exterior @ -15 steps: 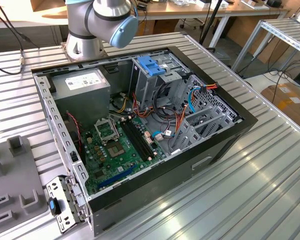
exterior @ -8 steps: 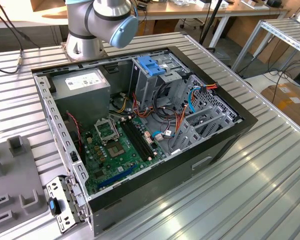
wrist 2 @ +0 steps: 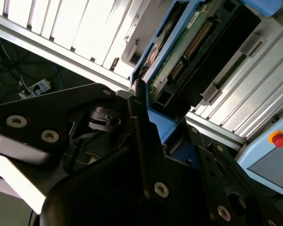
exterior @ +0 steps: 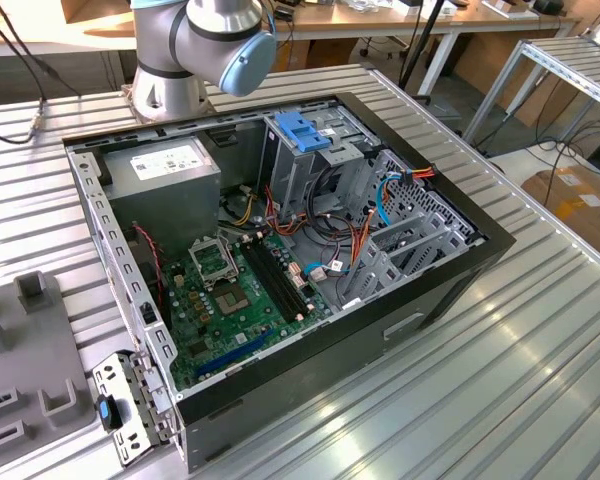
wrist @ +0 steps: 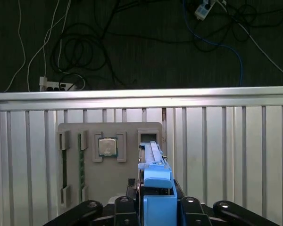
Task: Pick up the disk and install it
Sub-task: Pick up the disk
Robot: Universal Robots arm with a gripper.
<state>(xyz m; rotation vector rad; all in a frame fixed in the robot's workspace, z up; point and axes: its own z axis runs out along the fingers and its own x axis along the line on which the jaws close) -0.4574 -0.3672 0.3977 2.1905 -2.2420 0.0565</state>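
In both wrist views the disk [wrist: 155,186] is held edge-on in my gripper [wrist: 156,200], which is shut on it. Its blue plastic bracket [wrist: 153,162] faces the first wrist camera. The second wrist view shows the disk's [wrist 2: 184,47] green circuit-board side with connector pins, and a black finger [wrist 2: 140,136] lies against the blue bracket. The disk hangs in the air above a grey fixture tray [wrist: 127,134] on the ribbed metal table. The open computer case [exterior: 310,330] lies in the middle of the exterior view, with the arm's base [exterior: 195,45] behind it.
Inside the case are a blue-topped drive cage [exterior: 302,130], a grey power supply [exterior: 165,172], a green motherboard [exterior: 235,290] and loose cables [exterior: 360,235]. The fixture tray holds a processor chip [wrist: 107,147] and memory sticks [wrist: 79,160]. Cables lie on the floor [wrist: 85,52] beyond the table edge.
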